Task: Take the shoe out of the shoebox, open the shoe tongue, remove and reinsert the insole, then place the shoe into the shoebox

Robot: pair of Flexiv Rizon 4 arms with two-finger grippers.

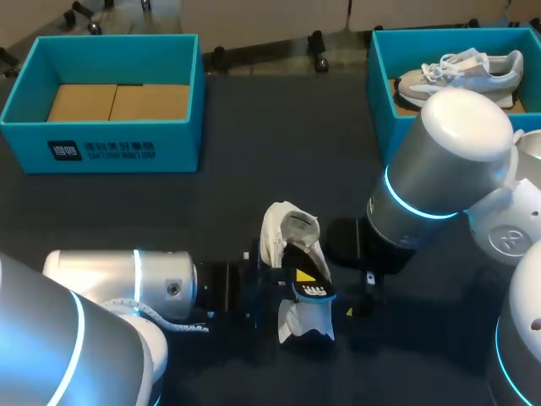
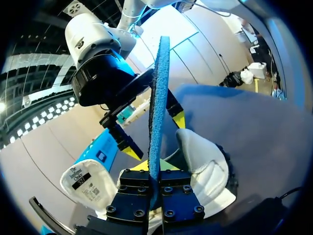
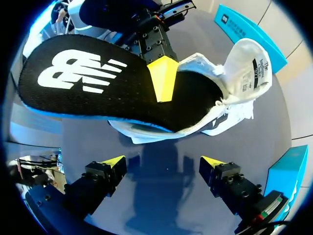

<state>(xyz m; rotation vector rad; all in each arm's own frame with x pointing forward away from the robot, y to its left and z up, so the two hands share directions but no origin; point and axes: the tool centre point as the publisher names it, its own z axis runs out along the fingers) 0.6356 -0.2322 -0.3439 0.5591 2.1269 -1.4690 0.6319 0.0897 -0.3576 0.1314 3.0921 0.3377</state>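
**Insole pinched by the left gripper, one end in the shoe's mouth**
The shoe (image 1: pixel 290 233) lies at the lower middle of the head view, long axis up-down in the frame. The insole (image 3: pixel 98 83) is clamped along it by the left gripper (image 2: pixel 154 169). The right gripper (image 3: pixel 164 164) is spread empty at the shoe's right. The toe end cannot be told.
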